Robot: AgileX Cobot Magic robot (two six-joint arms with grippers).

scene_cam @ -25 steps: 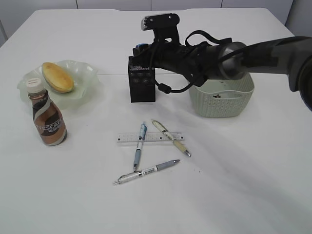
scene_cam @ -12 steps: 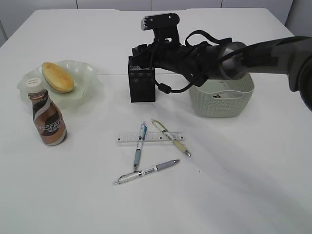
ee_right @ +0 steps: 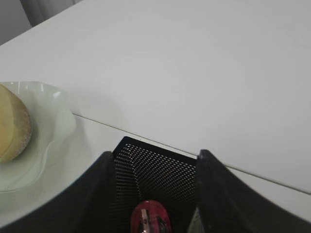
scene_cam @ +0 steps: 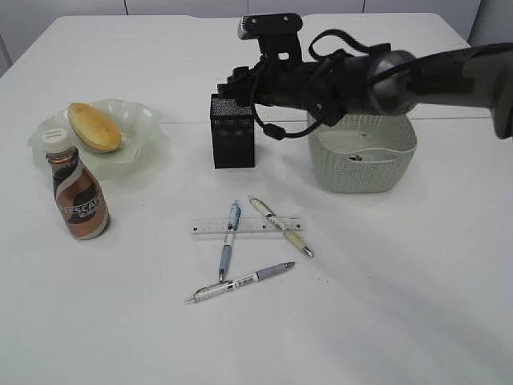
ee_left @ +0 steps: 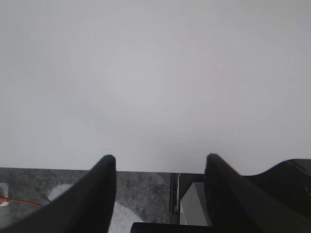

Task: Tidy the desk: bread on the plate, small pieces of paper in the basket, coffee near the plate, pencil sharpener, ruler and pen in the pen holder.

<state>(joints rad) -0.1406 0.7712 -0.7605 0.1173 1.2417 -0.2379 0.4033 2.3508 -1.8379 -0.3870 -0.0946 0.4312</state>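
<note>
From the outside camera, the right arm reaches in across the desk and its gripper hangs right over the top of the black mesh pen holder, though from this angle the fingers are too bunched together to read. Over on the left, the bread is sitting on the wavy green plate, and the coffee stands upright just in front of that plate. The basket sits to the right of the pen holder, something small and dark lying on its floor, too small to identify. Down front, the ruler lies flat with a blue pen and a cream-barrelled pen crossing over it, and a grey pen lies just below them. Switching to the left wrist camera: the left gripper shows both fingers spread apart with nothing between them, poised at the edge of the white tabletop with grey floor beneath. Now the right wrist camera: the right gripper has its fingers parted and empty, straddling the pen holder's open mouth, and inside, at the bottom, lies a red pencil sharpener. The plate with the bread peeks in at the left edge.
</note>
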